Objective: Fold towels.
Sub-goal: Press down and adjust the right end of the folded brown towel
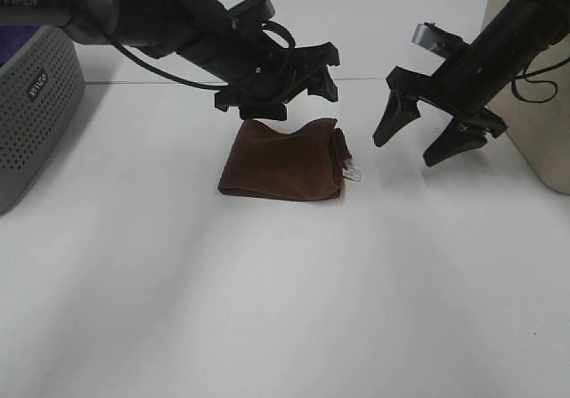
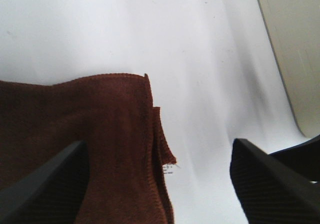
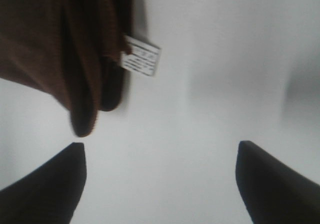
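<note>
Towel status: dark reddish-brown terry cloth towel (image 1: 283,165) lies mid white surface (image 1: 267,309), already doubled into a rough rectangle, layers stacked at the edge nearest my right gripper (image 1: 408,149). About midway along that edge a small white care tag (image 1: 354,174) sticks out. My left gripper (image 1: 294,91) hovers above the towel's far edge, not touching, jaws spread wide w/ nothing btwn them. Wrist cam shows one finger over cloth, the other over bare surface past the layered edge. Right gripper hangs just beside the tag side, apart from the cloth, jaws also spread & empty.

Handling, my guess: light, soft, limp, no stiffness, so it'll droop & drag from any single pinch point. Terry pile prob. gives decent friction on the pads, so slip is unlikely; nothing fragile. Main risk is catching only the top layer at the stacked edge, which would peel the fold open instead of carrying it. Far edge looks wavy w/ a dip in the middle, so layers aren't perfectly aligned.

Where to grab: if another fold is wanted, I'd take both corners of one side, one per gripper, pinching thru all layers low at the surface, then carry over evenly. Tag is a handy landmark for the right side. Over on the left, grey perforated basket (image 1: 36,104) sits well apart, no issue.
</note>
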Motion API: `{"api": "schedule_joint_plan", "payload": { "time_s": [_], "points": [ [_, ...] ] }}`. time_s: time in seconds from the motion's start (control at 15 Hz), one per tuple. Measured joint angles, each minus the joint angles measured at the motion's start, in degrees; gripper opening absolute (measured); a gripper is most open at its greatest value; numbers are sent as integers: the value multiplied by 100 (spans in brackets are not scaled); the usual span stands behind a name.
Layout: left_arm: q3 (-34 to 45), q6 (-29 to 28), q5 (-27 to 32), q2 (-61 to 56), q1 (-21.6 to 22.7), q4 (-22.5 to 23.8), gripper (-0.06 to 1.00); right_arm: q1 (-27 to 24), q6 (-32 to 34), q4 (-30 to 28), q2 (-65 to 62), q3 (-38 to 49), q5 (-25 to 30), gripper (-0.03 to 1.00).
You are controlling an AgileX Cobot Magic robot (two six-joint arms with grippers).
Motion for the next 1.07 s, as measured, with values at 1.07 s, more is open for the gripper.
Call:
{"api": "schedule_joint_plan", "payload": {
  "time_s": [1.07],
  "points": [
    [-6, -103, 1868, -166, 1306, 1713, 72, 791, -2097, 3839, 1518, -779, -481, 77]
  ]
}}
